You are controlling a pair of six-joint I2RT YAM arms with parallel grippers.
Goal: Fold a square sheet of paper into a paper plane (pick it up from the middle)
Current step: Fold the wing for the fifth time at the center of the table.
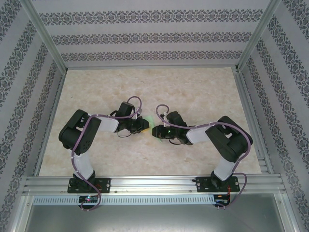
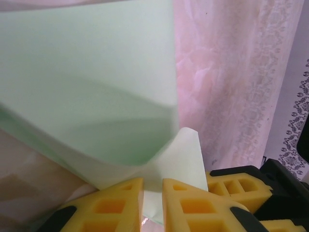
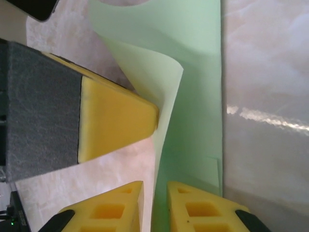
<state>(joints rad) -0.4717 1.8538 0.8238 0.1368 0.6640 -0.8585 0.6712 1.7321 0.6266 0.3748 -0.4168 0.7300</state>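
The pale green square sheet of paper [image 2: 96,87] lies on the table, with one flap curled up and bent over. In the top view it is a small green patch [image 1: 149,121] between the two wrists. My left gripper [image 2: 153,193] stands narrowly open, and a fold of the sheet runs down through the gap. My right gripper [image 3: 154,198] is also narrowly open, with the sheet's edge [image 3: 198,96] standing between its yellow fingers. One left finger [image 3: 116,121] touches the curled flap from the side. The two grippers [image 1: 144,126] [image 1: 154,130] meet tip to tip at mid-table.
The marbled beige table [image 1: 193,92] is bare around the arms. Patterned walls and aluminium frame rails [image 1: 145,181] enclose it on all sides. A dark part of the other arm shows at the edge of the left wrist view [image 2: 289,188].
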